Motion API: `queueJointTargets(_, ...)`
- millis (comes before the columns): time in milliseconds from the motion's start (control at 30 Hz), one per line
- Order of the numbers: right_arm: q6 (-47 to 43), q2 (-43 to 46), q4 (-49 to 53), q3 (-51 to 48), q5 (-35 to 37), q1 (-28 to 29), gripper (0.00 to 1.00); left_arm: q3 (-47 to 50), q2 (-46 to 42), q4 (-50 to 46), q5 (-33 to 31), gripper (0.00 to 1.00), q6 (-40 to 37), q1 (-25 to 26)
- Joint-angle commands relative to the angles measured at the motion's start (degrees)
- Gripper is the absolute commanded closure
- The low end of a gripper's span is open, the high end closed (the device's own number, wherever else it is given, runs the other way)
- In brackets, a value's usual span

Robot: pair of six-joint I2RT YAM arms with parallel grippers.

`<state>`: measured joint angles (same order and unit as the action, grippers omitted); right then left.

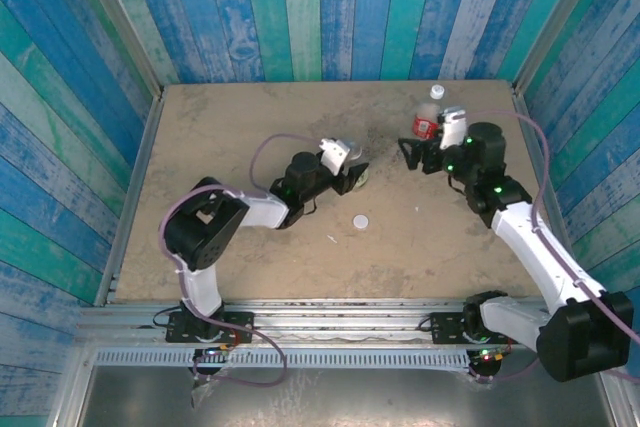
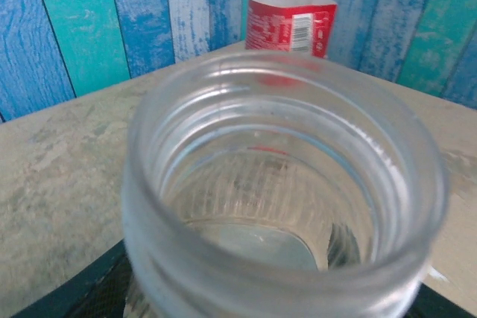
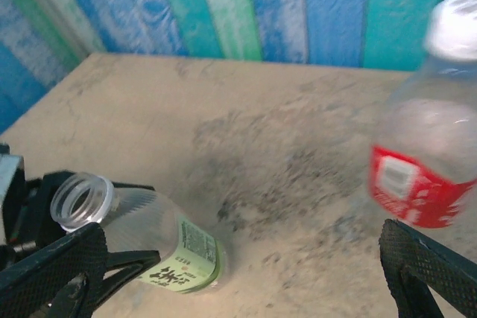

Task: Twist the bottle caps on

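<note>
top view: the left gripper (image 1: 346, 164) pinches the green-label bottle (image 1: 360, 177), tilted mid-table, with a loose cap (image 1: 360, 219) lying near it
left wrist: its threaded mouth (image 2: 287, 277) gapes bare
right wrist: the right gripper (image 3: 242, 240) is spread wide and empty; the red-label bottle (image 3: 421, 161) stands capped
best to stand the open bottle upright and hold it steady before fetching that cap

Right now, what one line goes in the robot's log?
left pincer: shut on green-label bottle, uncapped, tilted | right pincer: open beside red-label bottle, capped, upright | loose cap: on table
</note>
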<state>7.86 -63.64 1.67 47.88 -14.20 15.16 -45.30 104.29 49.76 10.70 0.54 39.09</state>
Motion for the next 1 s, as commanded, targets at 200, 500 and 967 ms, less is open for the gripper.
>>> queueJointTargets(200, -2.3, -4.4, 5.6, -2.6, 9.8, 12.4, 0.04, 13.0, -14.3, -1.2, 3.5, 0.45, -2.3, 0.0)
queueJointTargets(500, 3.3, -10.0, 5.5, -7.5, 15.4, 23.6, 0.15, 14.4, -12.7, 0.3, 3.3, 0.43, -2.6, -0.7)
queueJointTargets(967, 7.3, -22.1, -2.1, -9.3, 18.0, 29.7, 0.34, 13.2, -11.4, -2.1, 3.2, 0.42, -3.4, -2.7)
